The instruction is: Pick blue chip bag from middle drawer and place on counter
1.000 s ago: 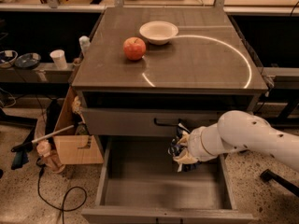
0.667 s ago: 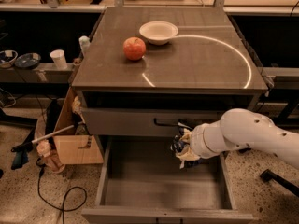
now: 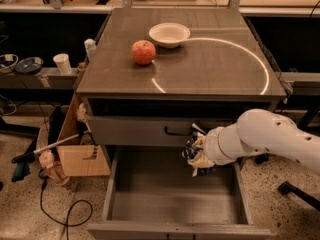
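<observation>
No legible text, even on blue chip bag (image 3: 189, 149) in gripper (image 3: 196, 159) above middle drawer (image 3: 150, 201)

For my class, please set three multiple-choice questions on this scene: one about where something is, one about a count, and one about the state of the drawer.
1. Where is the red apple?
A on the floor
B on the counter, beside the white bowl
C inside the bowl

2. How many things rest on the counter?
A one
B two
C four

3. What state is the middle drawer in?
A pulled open
B pushed shut
C taken out

Answers:
1 B: the apple sits on the counter just left of the bowl.
2 B: only the apple and the bowl are there.
3 A: the drawer's bare floor shows below the gripper, which is closed on the blue chip bag.
</observation>
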Controlling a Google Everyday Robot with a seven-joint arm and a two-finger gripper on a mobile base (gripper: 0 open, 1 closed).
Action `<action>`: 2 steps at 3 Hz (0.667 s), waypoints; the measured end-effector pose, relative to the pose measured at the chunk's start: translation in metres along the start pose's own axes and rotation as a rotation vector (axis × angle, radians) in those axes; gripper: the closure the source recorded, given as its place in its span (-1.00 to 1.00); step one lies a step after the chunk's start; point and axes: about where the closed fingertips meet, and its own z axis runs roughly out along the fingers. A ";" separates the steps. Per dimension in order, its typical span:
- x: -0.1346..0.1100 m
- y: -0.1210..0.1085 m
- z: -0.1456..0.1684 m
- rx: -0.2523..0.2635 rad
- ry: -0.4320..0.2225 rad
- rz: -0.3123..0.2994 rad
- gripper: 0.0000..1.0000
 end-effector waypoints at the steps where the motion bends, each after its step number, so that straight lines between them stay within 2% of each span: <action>1: -0.026 -0.011 -0.036 0.027 -0.011 -0.016 1.00; 2: -0.055 -0.021 -0.078 0.058 -0.006 -0.045 1.00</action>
